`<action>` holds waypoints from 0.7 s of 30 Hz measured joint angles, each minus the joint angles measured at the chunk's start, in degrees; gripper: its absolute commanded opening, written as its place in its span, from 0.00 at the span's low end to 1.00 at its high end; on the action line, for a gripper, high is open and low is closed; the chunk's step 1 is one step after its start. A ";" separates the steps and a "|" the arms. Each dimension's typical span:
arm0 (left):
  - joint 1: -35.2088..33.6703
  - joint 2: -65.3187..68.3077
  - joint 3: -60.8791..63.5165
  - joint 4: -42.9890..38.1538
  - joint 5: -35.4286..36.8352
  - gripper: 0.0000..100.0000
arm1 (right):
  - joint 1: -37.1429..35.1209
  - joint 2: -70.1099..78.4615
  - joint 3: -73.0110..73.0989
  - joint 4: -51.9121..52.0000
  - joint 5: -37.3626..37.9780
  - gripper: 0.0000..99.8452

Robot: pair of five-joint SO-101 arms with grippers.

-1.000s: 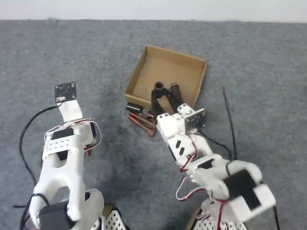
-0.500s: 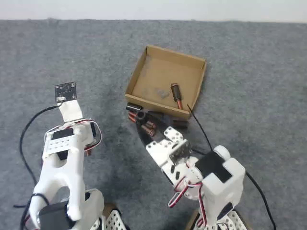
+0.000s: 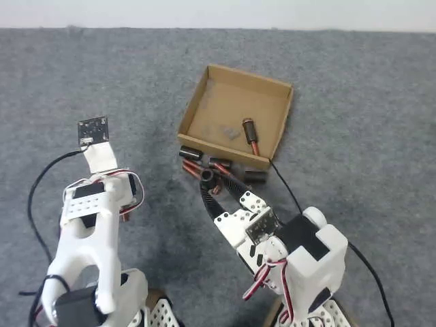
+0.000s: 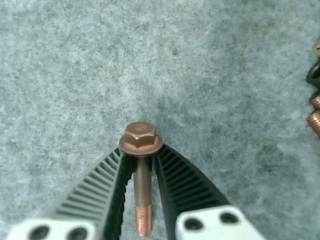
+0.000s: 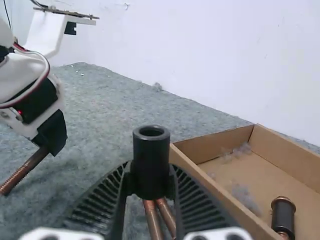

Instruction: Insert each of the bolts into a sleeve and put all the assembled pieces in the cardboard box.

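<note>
We are noting the left gripper clamping a bolt over the table. The right gripper is gripping a sleeve upright near the box, one assembled piece lying inside.

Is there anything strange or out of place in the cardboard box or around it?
Yes, a small thing: grey fluff lies on the floor of the cardboard box, near the one assembled piece. Nothing looks damaged.
</note>
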 measured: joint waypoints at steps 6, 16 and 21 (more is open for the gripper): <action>0.70 0.00 0.00 -2.55 0.53 0.01 | 0.00 0.00 0.00 0.00 0.00 0.01; 6.86 -5.27 0.09 -12.31 0.44 0.01 | 0.00 0.00 0.00 0.00 0.00 0.01; 10.20 -13.27 0.00 -16.18 0.53 0.01 | 0.00 0.00 0.00 0.00 0.00 0.01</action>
